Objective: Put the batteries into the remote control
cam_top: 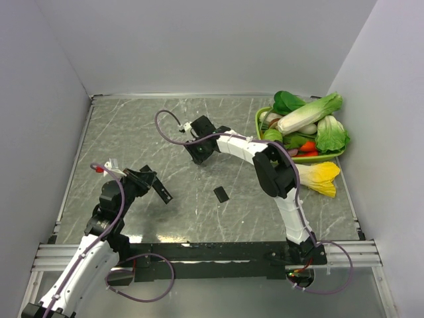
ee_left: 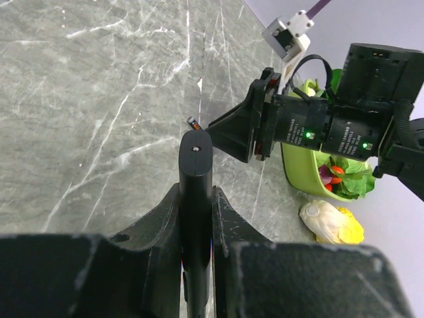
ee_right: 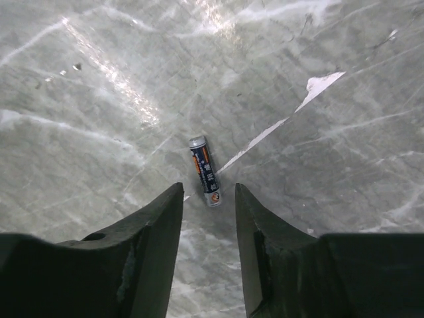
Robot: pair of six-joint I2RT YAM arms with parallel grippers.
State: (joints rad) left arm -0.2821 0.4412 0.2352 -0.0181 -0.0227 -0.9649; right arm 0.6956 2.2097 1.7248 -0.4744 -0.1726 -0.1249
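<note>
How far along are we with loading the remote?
Done: battery cover is off, lying on the table. In hand: left end effector grips the remote control; right end effector hangs open over one battery. Left: grasp and insert it; no second battery visible.

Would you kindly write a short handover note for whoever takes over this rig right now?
Left gripper: shut on the remote control, held off the table.
Right gripper: open, poised over one battery lying on the table.
The black cover lies loose on the table between the arms; no second battery in view.
Done: remote in hand, cover off. Left: grasp the battery and load it.
</note>
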